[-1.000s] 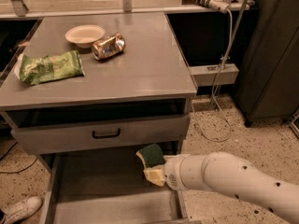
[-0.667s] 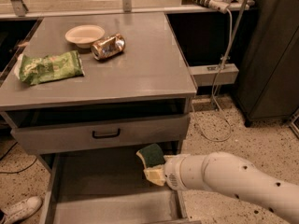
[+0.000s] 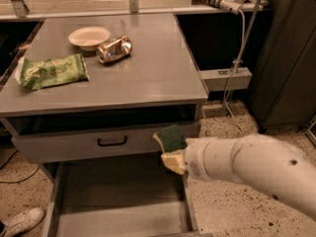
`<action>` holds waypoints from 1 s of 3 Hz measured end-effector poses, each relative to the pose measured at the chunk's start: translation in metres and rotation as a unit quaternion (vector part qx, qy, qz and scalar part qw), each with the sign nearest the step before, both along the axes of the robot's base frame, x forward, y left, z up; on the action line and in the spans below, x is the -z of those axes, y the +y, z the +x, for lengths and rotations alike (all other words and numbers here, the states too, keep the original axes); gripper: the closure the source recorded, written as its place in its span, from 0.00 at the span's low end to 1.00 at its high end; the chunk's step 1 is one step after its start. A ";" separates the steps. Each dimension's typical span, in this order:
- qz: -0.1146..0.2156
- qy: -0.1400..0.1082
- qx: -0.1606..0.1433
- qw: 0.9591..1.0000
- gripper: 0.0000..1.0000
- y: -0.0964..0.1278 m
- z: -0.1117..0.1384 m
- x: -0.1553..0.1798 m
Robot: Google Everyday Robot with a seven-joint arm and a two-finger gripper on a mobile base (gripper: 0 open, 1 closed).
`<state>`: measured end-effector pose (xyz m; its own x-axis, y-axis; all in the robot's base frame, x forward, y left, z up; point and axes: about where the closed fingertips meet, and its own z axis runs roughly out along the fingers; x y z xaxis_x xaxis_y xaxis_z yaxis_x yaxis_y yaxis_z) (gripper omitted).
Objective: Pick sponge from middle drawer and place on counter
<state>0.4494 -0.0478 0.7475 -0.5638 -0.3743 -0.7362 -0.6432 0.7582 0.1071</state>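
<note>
I see the small rectangular sponge (image 3: 171, 138) standing tilted, its dark green face toward the camera and its long axis running up-left, over the right side of the wide gray middle drawer (image 3: 118, 196). My two-finger gripper (image 3: 172, 156) grasps its lower end from the right.

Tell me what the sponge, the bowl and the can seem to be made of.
The sponge, held in the gripper above the middle drawer: matte dark green scouring fibre, probably over foam. The bowl: likely moulded paper pulp, dull off-white. The can: thin metal, glossy glints, looks dented.
</note>
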 end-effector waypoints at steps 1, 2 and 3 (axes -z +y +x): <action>-0.020 -0.042 0.010 0.999 1.00 -0.009 0.003 -0.058; -0.021 -0.046 0.011 0.999 1.00 -0.009 0.004 -0.063; -0.021 -0.034 0.008 0.999 1.00 -0.006 0.003 -0.056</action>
<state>0.4523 -0.0535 0.8039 -0.5186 -0.3978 -0.7569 -0.6362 0.7709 0.0307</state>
